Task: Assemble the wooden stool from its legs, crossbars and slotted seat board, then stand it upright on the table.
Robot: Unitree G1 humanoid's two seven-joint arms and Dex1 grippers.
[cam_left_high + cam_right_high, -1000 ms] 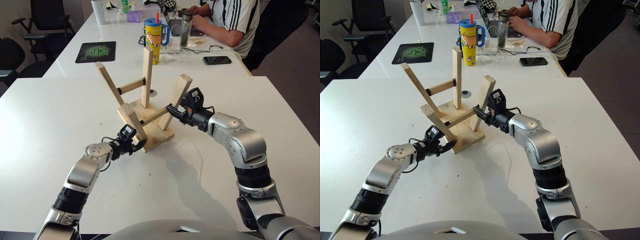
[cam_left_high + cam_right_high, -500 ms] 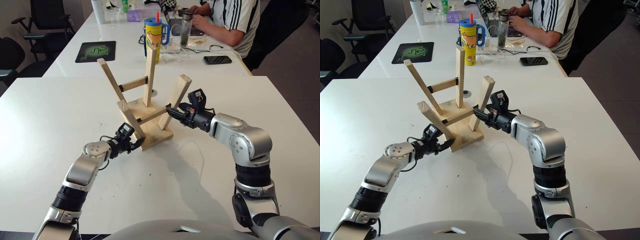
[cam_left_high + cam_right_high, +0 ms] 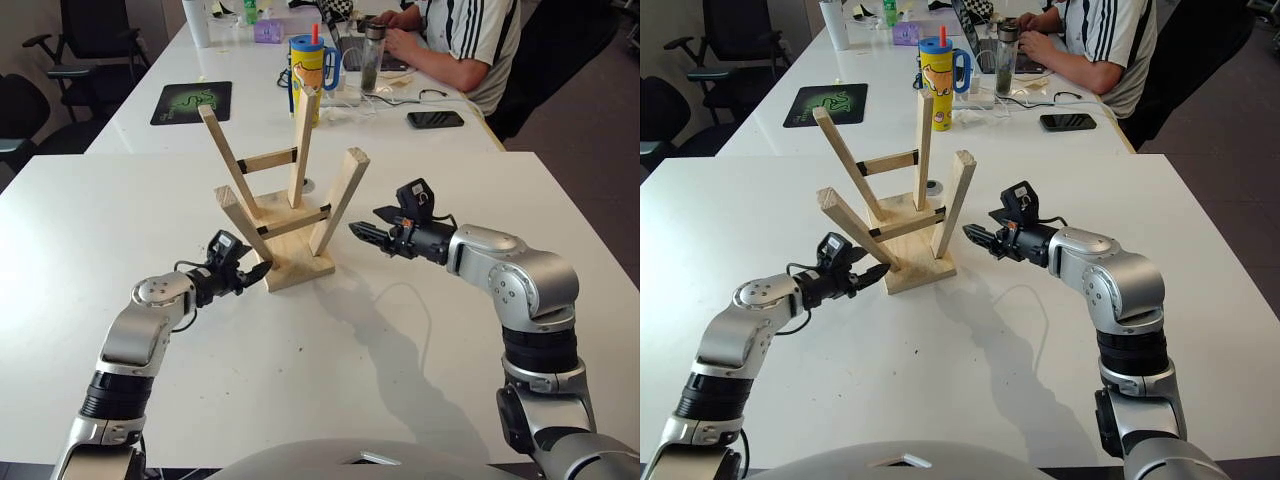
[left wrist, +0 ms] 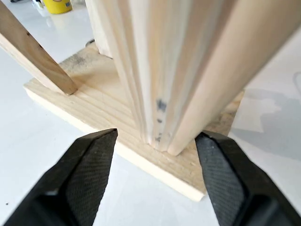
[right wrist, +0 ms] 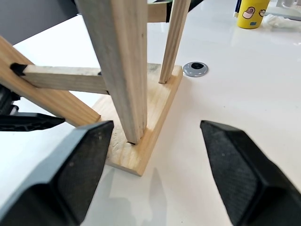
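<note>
Both arms have drawn back: right gripper [image 3: 362, 231] is off the crossbar [image 3: 305, 221], claw spread. Left gripper [image 3: 257, 271], also spread, straddles the nearest leg [image 3: 242, 227], probably to steady it. The stool [image 3: 290, 190] rests inverted on its seat board [image 3: 298, 266], mid-table [image 3: 420, 340], toward the far edge.

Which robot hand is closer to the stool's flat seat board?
Left. The left gripper is right by the near corner of the seat board, jaws open. The right gripper hangs on the other side, clear of the stool, jaws open too.
</note>
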